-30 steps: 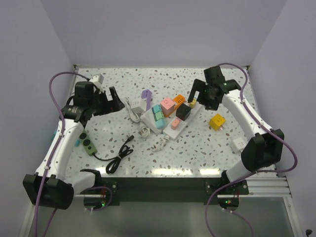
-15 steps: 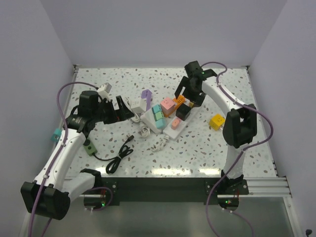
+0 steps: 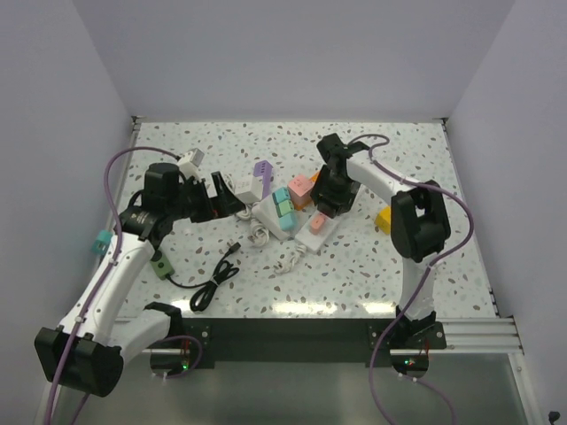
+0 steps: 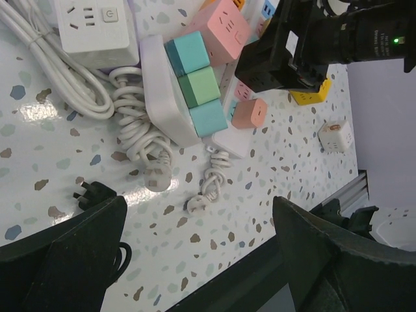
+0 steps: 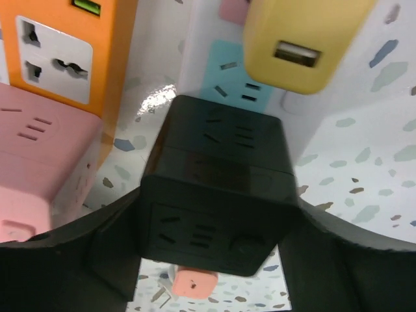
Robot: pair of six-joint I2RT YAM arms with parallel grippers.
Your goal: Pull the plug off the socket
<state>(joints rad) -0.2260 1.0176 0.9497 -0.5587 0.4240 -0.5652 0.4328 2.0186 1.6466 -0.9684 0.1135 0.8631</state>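
A black cube plug [image 5: 218, 195] sits in a white power strip [image 5: 195, 52], next to an orange power strip, a pink cube [image 5: 32, 162] and a yellow plug [image 5: 305, 39]. My right gripper [image 5: 211, 260] is open, with one finger on each side of the black cube. In the top view the right gripper [image 3: 330, 190] is directly over this cube on the strip [image 3: 312, 235]. My left gripper [image 3: 232, 197] is open and empty, hovering left of the strips. Its wrist view [image 4: 198, 260] shows coiled white cords between the fingers.
A second white strip [image 4: 159, 91] carries teal cubes [image 4: 198, 88], with coiled white cords beside it. A small salmon plug [image 4: 250, 112], a yellow cube [image 3: 386, 219], a purple adapter [image 3: 262, 173], a green strip [image 3: 159, 264] and a black cable [image 3: 215, 279] lie around.
My right arm swung left from the back right and came down over the black cube. My left gripper moved a little right toward the strips.
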